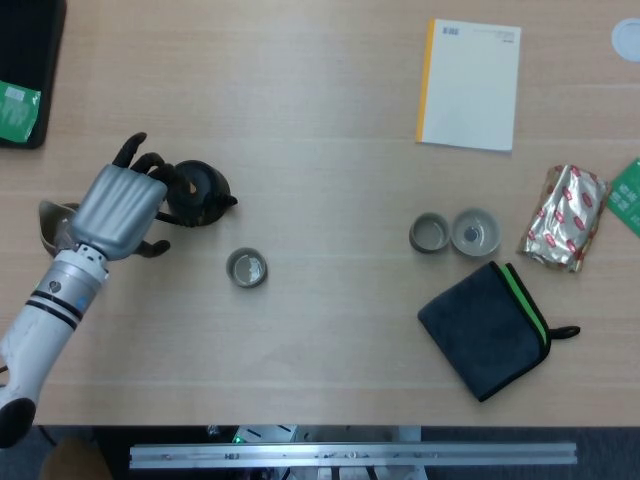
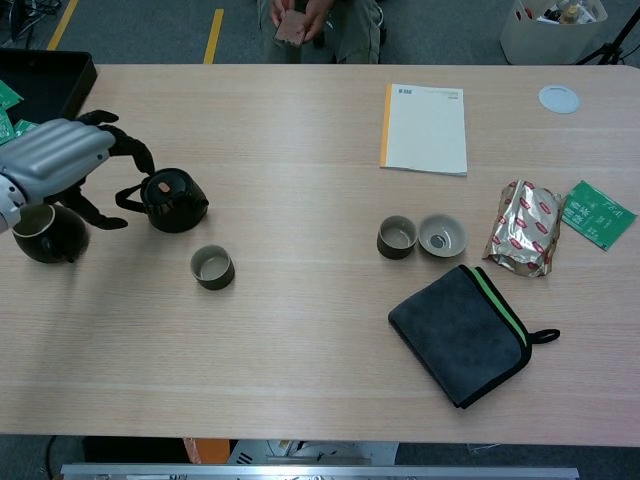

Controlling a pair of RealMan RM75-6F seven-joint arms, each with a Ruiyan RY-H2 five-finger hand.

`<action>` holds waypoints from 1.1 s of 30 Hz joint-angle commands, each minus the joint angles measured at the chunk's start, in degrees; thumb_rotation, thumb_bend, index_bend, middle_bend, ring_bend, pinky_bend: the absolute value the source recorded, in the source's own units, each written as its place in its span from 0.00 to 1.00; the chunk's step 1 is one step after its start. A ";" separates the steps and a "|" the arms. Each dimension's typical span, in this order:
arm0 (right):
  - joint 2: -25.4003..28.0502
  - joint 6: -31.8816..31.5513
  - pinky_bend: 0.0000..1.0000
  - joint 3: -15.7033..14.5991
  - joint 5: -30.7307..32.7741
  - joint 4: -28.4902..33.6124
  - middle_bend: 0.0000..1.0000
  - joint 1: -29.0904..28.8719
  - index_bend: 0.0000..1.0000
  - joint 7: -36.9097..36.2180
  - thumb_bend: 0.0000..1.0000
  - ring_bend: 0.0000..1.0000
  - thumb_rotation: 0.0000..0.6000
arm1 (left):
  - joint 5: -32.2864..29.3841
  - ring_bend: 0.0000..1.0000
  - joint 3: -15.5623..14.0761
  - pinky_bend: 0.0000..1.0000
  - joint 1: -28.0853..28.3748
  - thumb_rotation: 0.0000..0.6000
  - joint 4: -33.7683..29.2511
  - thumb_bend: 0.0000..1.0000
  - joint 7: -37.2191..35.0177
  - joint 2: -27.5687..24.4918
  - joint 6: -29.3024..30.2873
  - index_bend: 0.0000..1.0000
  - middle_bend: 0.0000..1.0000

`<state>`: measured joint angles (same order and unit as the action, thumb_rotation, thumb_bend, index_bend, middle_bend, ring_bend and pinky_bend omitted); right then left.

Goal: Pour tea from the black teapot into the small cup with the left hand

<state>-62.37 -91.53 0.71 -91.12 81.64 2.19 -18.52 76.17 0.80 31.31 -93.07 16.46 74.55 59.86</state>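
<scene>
While your left hand (image 2: pixel 62 160) hovers near the tabletop's left edge, its fingers are spread and hold nothing, just left of the black teapot (image 2: pixel 174 200), whose handle faces them. Right of the teapot, toward the front edge, the small cup (image 2: pixel 212 267) stands apart. Two more cups (image 2: pixel 420 236) sit touching nearer the right side. Your right hand is out of sight.

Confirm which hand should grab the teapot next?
Left. The left hand sits right beside the teapot, fingers curled by its handle, not yet gripping. The right hand is not in view.
</scene>
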 commanded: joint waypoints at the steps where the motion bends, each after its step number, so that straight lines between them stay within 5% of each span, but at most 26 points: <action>1: -0.02 -0.08 0.24 -0.01 -0.01 -0.09 0.32 0.03 0.33 -0.12 0.05 0.20 1.00 | 1.80 0.22 -0.69 0.06 -0.67 1.00 0.90 0.13 -1.73 0.88 0.85 0.34 0.35; 33: -0.09 0.23 0.24 -0.03 0.64 -1.02 0.32 0.25 0.33 -0.88 0.05 0.20 1.00 | -4.20 0.23 -0.37 0.06 -0.61 1.00 4.01 0.13 5.28 5.43 -1.68 0.33 0.37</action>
<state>-62.46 -91.31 0.68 -90.48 80.63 2.44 -19.40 71.96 0.44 30.71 -89.07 21.72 79.96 58.17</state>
